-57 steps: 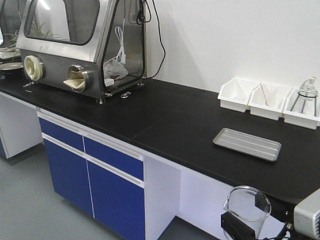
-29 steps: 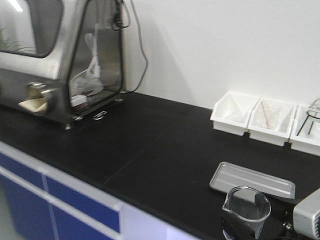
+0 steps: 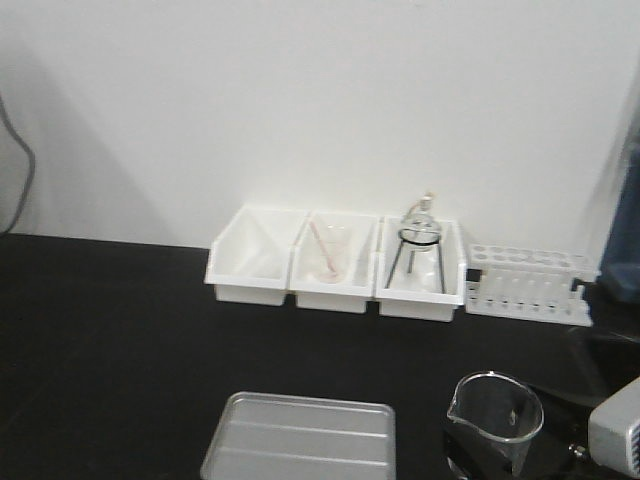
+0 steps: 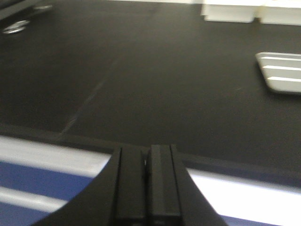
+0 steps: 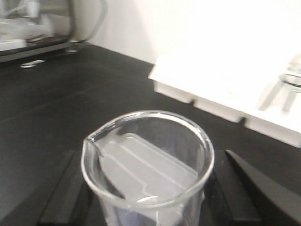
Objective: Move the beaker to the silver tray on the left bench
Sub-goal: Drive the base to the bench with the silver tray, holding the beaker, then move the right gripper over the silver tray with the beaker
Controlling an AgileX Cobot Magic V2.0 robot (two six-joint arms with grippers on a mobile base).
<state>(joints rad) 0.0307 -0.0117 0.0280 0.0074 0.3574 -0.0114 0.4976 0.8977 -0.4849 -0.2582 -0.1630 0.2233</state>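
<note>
The clear glass beaker [image 3: 495, 418] is held upright in my right gripper [image 3: 488, 466], whose black fingers [image 5: 63, 190] sit on either side of it in the right wrist view [image 5: 148, 165]. The beaker is above the black top of the left bench [image 3: 100, 330]. The silver tray [image 3: 300, 440] lies flat on the bench just left of the beaker, and its corner shows in the left wrist view [image 4: 282, 70]. My left gripper [image 4: 146, 157] is shut and empty, over the bench's front edge.
Three white bins [image 3: 250, 262] stand against the wall; one holds a flask on a black tripod [image 3: 420, 245], one a beaker with a rod [image 3: 325, 255]. A white test-tube rack [image 3: 525, 282] stands to their right. A glove box [image 5: 37, 23] is far left.
The front view has swung right along the bench and closer. The glove box and cabinets have left it. The tray now lies directly left of the held beaker. The grip is unchanged.
</note>
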